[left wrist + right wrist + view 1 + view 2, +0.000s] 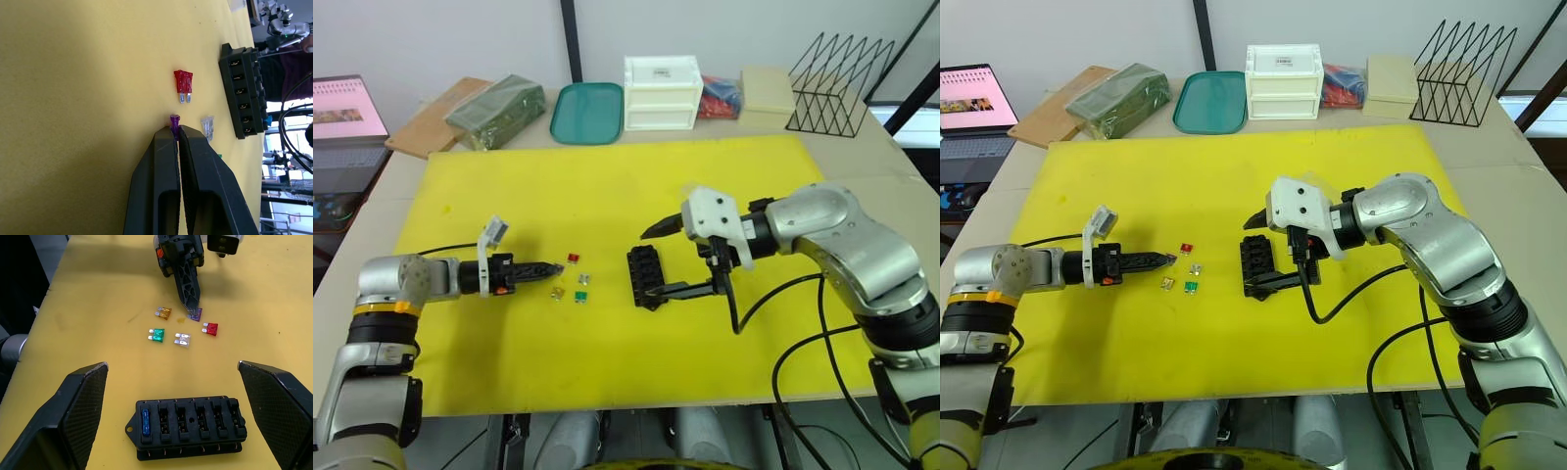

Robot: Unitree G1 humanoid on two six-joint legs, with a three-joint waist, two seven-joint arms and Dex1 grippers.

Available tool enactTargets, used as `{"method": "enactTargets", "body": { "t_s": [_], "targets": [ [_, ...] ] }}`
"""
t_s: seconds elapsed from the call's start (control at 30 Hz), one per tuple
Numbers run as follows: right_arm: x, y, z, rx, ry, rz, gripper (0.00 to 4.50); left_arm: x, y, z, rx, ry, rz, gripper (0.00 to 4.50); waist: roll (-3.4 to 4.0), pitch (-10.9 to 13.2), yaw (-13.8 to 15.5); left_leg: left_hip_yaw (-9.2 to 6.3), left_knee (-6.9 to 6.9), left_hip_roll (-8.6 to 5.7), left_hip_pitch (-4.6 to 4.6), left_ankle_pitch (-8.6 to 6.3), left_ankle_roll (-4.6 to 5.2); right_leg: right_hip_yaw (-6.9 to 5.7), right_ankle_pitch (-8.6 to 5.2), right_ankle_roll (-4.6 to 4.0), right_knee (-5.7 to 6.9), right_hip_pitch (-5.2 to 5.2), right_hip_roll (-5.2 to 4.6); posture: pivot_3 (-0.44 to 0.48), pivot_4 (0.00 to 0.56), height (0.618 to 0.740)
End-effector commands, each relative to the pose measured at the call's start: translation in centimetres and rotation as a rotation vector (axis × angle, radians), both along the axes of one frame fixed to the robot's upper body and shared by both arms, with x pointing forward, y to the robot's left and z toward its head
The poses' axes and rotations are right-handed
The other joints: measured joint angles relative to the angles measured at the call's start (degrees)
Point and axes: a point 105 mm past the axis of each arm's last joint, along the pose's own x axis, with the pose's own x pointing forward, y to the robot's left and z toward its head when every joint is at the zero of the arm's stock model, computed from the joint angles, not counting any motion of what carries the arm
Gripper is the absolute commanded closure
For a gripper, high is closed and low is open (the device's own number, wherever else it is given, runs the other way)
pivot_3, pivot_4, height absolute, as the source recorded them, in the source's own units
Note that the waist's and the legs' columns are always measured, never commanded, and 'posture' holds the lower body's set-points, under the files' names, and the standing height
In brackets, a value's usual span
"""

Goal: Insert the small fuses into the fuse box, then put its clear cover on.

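The black fuse box [188, 428] lies on the yellow mat [607, 186], with a blue fuse [145, 423] seated in one end slot and the other slots empty. My right gripper [171, 364] is open wide, with one finger on each side of the box. My left gripper [176, 128] is shut on a purple fuse [174, 121], low over the mat just left of the loose fuses. Red [211, 329], clear [183, 339], green [157, 335] and tan [164, 313] fuses lie between my left gripper and the box. The clear cover lies on the mat, partly hidden behind my right gripper.
Along the back edge stand a white drawer box [662, 93], a teal tray [588, 113], a green box [496, 110], a wooden board [431, 117] and a black wire rack [837, 83]. A laptop [347, 108] sits off the table to the left.
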Motion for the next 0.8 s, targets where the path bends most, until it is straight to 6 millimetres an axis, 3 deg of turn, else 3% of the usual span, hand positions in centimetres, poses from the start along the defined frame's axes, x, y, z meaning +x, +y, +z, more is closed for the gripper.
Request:
{"method": "enactTargets", "body": {
  "t_s": [0.03, 0.13, 0.23, 0.27, 0.47, 0.63, 0.8],
  "targets": [
    [-0.3, 0.4, 0.9, -0.001, -0.048, 0.029, 0.00, -0.4, 1.8, -1.3, 0.068, 0.036, 0.044, 4.35, 0.00, 0.0, -0.1, 0.00, 0.00, 0.00, 0.00, 0.00, 0.00, 0.00, 0.00, 0.00, 0.00, 0.00, 0.00, 0.000, 0.150, 0.740],
    [-0.3, 0.3, 1.0, 0.002, -0.042, 0.024, 0.00, -0.3, 1.9, -0.4, 0.057, -0.025, 0.033, 4.35, 0.00, 0.0, -0.2, 0.00, 0.00, 0.01, 0.00, 0.01, -0.01, 0.00, 0.00, 0.00, 0.01, -0.01, 0.01, 0.000, 0.150, 0.740],
    [-0.3, 0.2, 1.6, 0.042, 0.020, -0.002, 0.00, 0.5, 0.7, 4.7, -0.031, -0.358, -0.015, 4.35, -0.02, 0.0, -0.1, 0.00, -0.01, 0.03, -0.02, 0.01, -0.02, 0.02, 0.00, -0.01, 0.02, -0.04, 0.01, 0.000, 0.150, 0.740],
    [-0.4, 0.2, 1.7, 0.049, 0.032, -0.007, 0.00, 0.4, 0.5, 5.6, -0.044, -0.419, -0.023, 4.35, -0.03, 0.0, 0.0, -0.01, -0.01, 0.04, -0.05, 0.02, -0.03, 0.02, 0.01, -0.02, 0.02, -0.05, 0.01, 0.000, 0.150, 0.740],
    [-0.6, 0.3, 4.9, 0.211, 0.250, -0.073, 0.00, -4.2, -3.9, 10.7, -0.058, -0.718, -0.236, 4.35, -0.04, 0.0, 0.3, -0.01, -0.01, 0.01, -0.11, 0.02, -0.03, 0.09, 0.04, -0.05, -0.11, -0.03, -0.05, 0.000, 0.150, 0.740],
    [-1.0, 0.4, 6.9, 0.289, 0.379, -0.091, 0.00, -6.4, -6.8, 12.9, -0.083, -0.839, -0.336, 4.35, -0.04, 0.0, 0.3, -0.01, -0.01, 0.02, -0.08, 0.02, -0.03, 0.10, 0.05, -0.08, -0.10, 0.00, -0.03, 0.000, 0.150, 0.740],
    [-1.3, 0.5, 6.9, 0.274, 0.421, -0.103, 0.00, -6.9, -8.5, 14.4, -0.129, -0.906, -0.361, 4.35, -0.04, 0.0, 0.3, 0.00, -0.02, 0.02, -0.07, 0.01, -0.03, 0.10, 0.06, -0.08, -0.09, -0.01, -0.01, 0.000, 0.150, 0.740]
  ]
}}
